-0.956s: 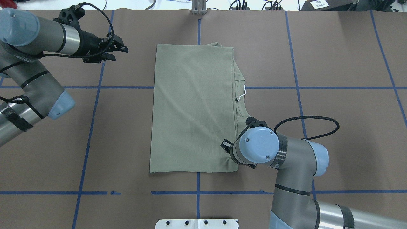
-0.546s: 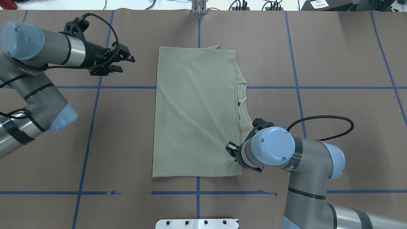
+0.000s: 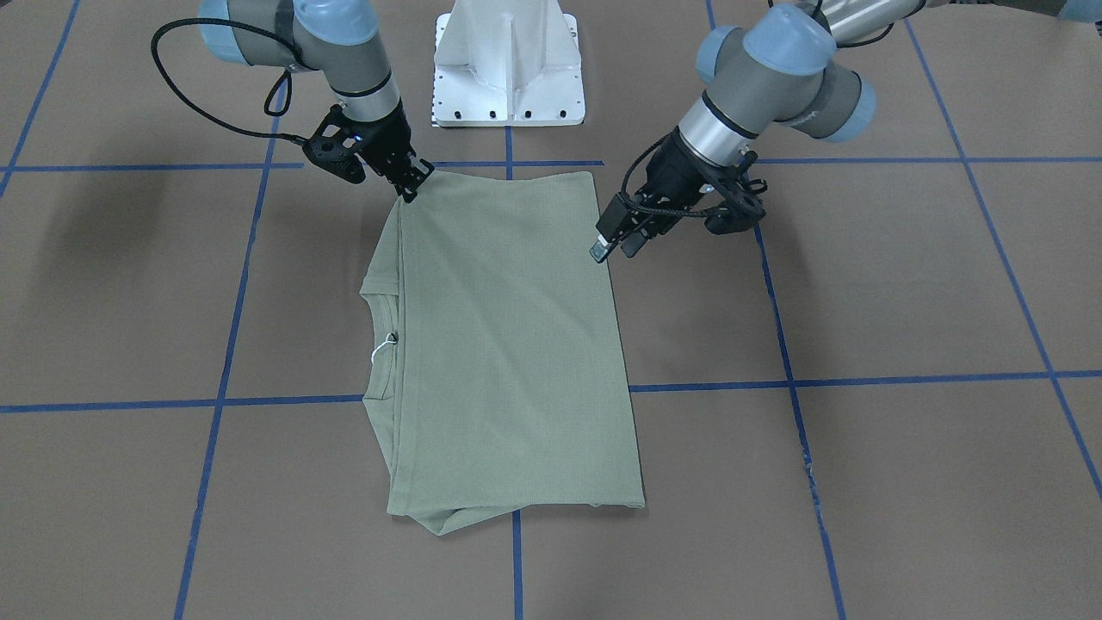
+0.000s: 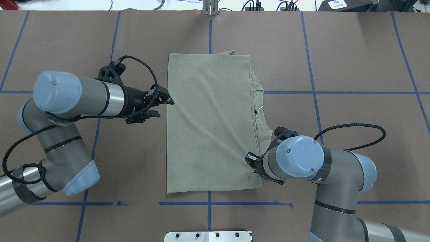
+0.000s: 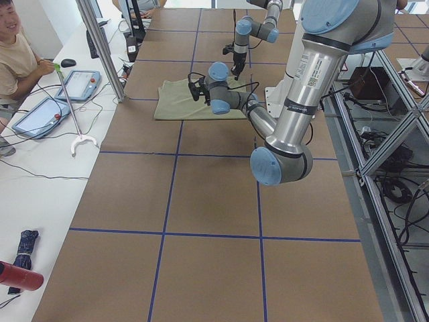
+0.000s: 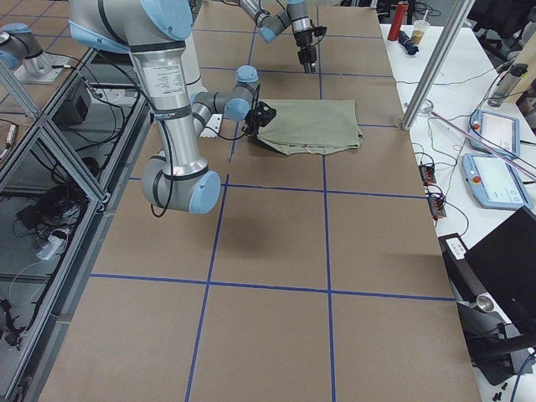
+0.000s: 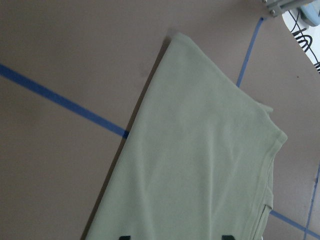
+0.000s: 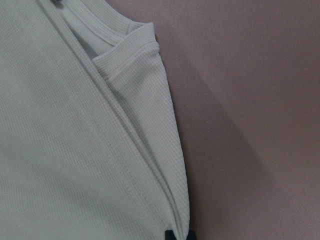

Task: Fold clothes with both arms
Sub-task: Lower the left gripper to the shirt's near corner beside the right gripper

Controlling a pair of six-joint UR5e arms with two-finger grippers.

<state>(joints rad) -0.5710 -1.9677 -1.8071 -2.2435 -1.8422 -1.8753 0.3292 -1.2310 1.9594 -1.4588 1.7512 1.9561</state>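
Observation:
The sage-green shirt [image 4: 208, 117] lies folded in a long rectangle on the brown table, collar and white tag [image 4: 258, 108] at its right edge. It also shows in the front view [image 3: 508, 344]. My right gripper [image 3: 411, 185] is shut on the shirt's near right corner; the right wrist view shows its tips pinched on the layered edge [image 8: 175, 200]. In the overhead view the wrist hides it. My left gripper [image 4: 164, 107] is open at the shirt's left edge, also seen from the front [image 3: 613, 248]. The left wrist view shows its tips wide apart over the fabric [image 7: 200, 165].
The white pedestal base [image 3: 508, 69] stands at the near table edge behind the shirt. Blue tape lines [image 4: 208, 203] grid the table. In the exterior left view a person [image 5: 13, 54], tablets [image 5: 40, 114] and a metal post [image 5: 100, 47] stand beyond the far edge.
My left arm swung from the far left corner in to the shirt's left edge. My right gripper moved right and slightly nearer, dragging the shirt with it.

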